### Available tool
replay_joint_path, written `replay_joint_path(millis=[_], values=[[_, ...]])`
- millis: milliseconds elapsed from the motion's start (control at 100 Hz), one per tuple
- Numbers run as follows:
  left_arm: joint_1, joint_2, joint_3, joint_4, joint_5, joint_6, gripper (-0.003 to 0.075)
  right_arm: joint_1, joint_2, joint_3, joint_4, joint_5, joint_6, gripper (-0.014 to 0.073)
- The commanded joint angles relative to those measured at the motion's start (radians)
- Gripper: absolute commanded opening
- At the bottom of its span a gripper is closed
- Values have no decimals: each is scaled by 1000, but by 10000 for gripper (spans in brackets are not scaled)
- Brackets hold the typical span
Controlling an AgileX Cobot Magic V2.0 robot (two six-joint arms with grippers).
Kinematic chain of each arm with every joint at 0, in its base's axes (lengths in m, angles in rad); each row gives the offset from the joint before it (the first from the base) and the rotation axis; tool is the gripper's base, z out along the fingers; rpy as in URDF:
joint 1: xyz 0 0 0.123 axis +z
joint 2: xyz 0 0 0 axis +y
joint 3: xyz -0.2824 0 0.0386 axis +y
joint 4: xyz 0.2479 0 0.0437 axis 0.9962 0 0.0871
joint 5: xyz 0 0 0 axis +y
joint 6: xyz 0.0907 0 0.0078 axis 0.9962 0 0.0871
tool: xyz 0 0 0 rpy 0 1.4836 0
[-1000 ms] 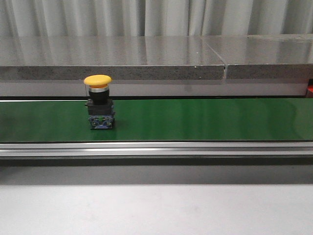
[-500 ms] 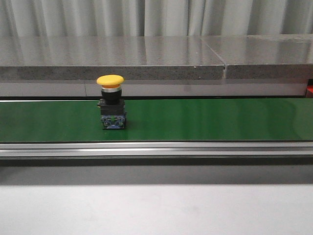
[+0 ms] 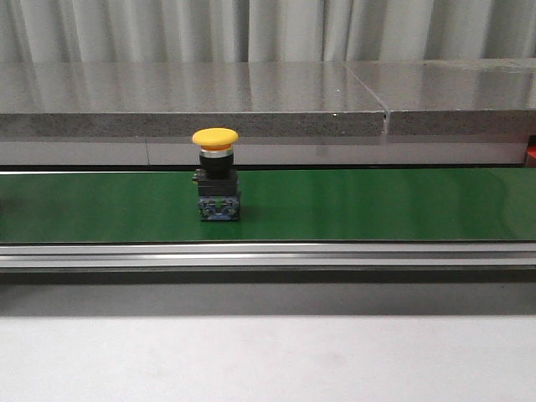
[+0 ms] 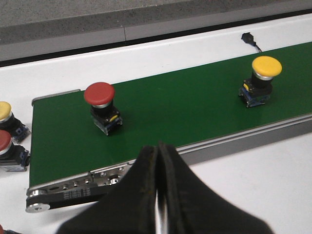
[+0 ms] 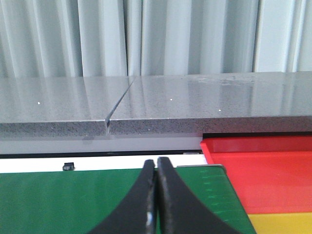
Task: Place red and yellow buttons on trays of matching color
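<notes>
A yellow button (image 3: 215, 139) on a black and blue base stands upright on the green belt (image 3: 377, 205); the left wrist view shows it too as yellow button (image 4: 266, 67). A red button (image 4: 99, 94) stands further back along the belt in the left wrist view. My left gripper (image 4: 158, 148) is shut and empty, hanging over the belt's near rail. My right gripper (image 5: 156, 165) is shut and empty above the belt's end. Beside that end lie the red tray (image 5: 265, 170) and the yellow tray (image 5: 282, 224).
Off the belt's start, on the white table, stand a spare yellow button (image 4: 5, 112) and a spare red button (image 4: 6, 146). A grey stone ledge (image 3: 251, 100) runs behind the belt. A small black part (image 4: 247, 37) lies on the white surface beyond the belt.
The yellow button has travelled to the right along the belt, staying upright. Neither gripper shows in the earlier frames.
</notes>
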Motion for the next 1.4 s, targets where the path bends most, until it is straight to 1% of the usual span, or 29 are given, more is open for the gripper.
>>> replay_joint_path(millis=[0, 180, 380, 570, 780, 900, 950, 1020, 1070, 1190, 1240, 1260, 1310, 1390], values=[[-6, -52, 14, -24, -70, -7, -21, -5, -6, -64, 32, -45, 0, -67], [-6, -134, 49, -25, -71, -7, -21, -4, 75, -212, 34, 226, 0, -65], [-6, -145, 49, -25, -75, -7, -21, -4, 244, -366, 35, 422, -6, -65], [-6, -145, 49, -25, -74, -7, -21, 8, 414, -501, 37, 524, -31, -65], [-6, -145, 49, -25, -74, -7, -21, 67, 587, -647, 42, 575, -31, -65], [-6, -145, 49, -25, -74, -7, -21, 110, 692, -740, 42, 627, -31, -56], [-6, -145, 49, -25, -74, -7, -21, 129, 735, -780, 42, 657, -31, -24], [-6, -145, 49, -25, -74, -7, -21, 160, 793, -839, 43, 703, -31, 69], [-6, -145, 49, -25, -74, -7, -21, 182, 833, -884, 44, 735, -31, 164], [-6, -145, 49, -25, -74, -7, -21, 239, 930, -975, 45, 799, -31, 463], [-6, -145, 49, -25, -74, -7, -21, 262, 970, -1012, 46, 828, -31, 554], [-6, -145, 49, -25, -74, -7, -21, 271, 987, -1028, 47, 839, -31, 580], [-6, -145, 49, -25, -74, -7, -21, 292, 1025, -1064, 48, 860, -31, 611], [-6, -145, 49, -25, -74, -7, -21, 324, 1094, -1121, 54, 900, -39, 603]])
